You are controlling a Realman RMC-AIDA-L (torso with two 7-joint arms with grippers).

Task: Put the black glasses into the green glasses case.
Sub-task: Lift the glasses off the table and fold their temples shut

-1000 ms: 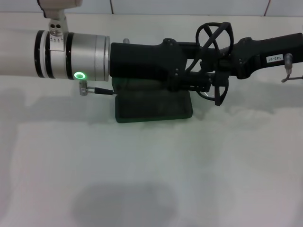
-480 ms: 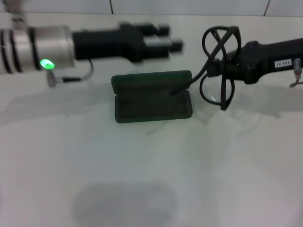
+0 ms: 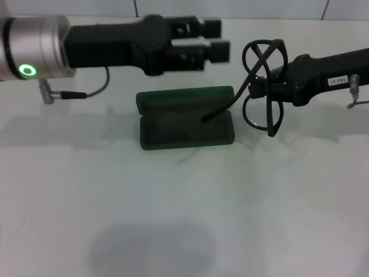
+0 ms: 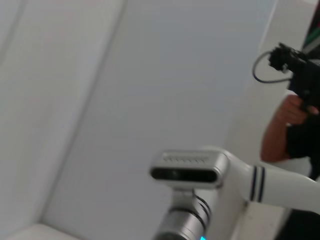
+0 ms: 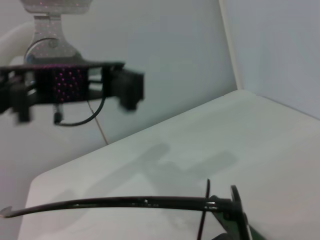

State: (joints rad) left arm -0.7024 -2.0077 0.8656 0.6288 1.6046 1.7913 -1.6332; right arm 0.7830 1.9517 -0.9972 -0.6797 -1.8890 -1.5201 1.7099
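The green glasses case (image 3: 173, 130) lies open on the white table, lid raised toward the back. Just right of it my right gripper (image 3: 271, 81) is shut on the black glasses (image 3: 262, 55), which hang in the air with their lenses upright. One long temple arm (image 3: 222, 109) slants down, its tip over the case's right half. The right wrist view shows that temple arm (image 5: 125, 202) as a thin black bar. My left gripper (image 3: 218, 38) hovers open behind the case, apart from the glasses and holding nothing. It also appears far off in the right wrist view (image 5: 125, 87).
A thin cable with a metal plug (image 3: 69, 95) hangs under my left arm, left of the case. The white table (image 3: 184, 219) stretches forward of the case. In the left wrist view are a wall, my right arm's wrist camera (image 4: 187, 172) and a person (image 4: 287, 130).
My left gripper drew back to the left. The glasses stay in the right gripper, and one temple arm now hangs down over the case.
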